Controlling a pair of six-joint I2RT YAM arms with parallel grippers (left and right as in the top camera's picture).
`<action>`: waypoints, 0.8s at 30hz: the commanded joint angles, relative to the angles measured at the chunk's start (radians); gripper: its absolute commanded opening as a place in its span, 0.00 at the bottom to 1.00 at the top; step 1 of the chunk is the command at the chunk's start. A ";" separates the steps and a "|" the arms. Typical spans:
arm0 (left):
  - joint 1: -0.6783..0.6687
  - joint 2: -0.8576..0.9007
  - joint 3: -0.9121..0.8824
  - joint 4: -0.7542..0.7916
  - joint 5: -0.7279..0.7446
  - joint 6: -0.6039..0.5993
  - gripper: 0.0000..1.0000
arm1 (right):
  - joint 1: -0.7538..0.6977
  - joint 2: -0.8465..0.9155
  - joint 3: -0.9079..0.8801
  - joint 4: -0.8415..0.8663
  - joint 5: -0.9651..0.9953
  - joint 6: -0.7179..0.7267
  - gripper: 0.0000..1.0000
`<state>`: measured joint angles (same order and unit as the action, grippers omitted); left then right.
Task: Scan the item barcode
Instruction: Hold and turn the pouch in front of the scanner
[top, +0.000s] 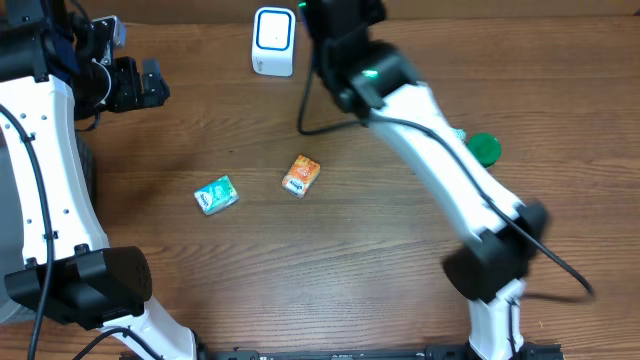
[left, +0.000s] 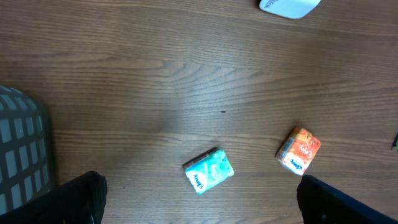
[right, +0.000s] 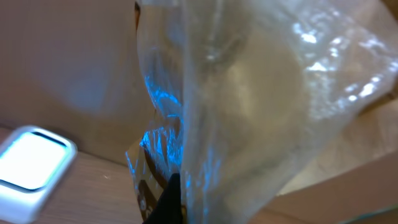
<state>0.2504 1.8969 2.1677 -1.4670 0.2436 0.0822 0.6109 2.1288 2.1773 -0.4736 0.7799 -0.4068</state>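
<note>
Right gripper clamps clear plastic bag just right of scanner. Left gripper, fingers spread wide, sits well left of scanner; teal packet and orange packet lie in front of it.

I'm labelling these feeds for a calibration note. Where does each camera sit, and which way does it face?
Overhead: above the table, facing straight down on the scanner, green packet, orange packet, left arm and right arm.
Left wrist: raised, facing down at both packets; its spread fingers show at the bottom corners.
Right wrist: close behind a clear bag; one dark finger shows.
Shared: the scanner appears in all three.
</note>
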 joint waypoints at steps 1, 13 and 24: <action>-0.002 -0.004 0.005 0.001 0.009 0.015 1.00 | -0.005 0.099 0.002 0.108 0.117 -0.262 0.04; -0.002 -0.004 0.005 0.001 0.009 0.015 1.00 | 0.002 0.340 0.001 0.385 -0.016 -0.647 0.04; -0.002 -0.004 0.005 0.001 0.009 0.015 1.00 | 0.002 0.435 -0.008 0.452 -0.003 -0.676 0.04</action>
<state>0.2504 1.8969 2.1677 -1.4670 0.2436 0.0822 0.6094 2.5469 2.1693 -0.0360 0.7738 -1.0683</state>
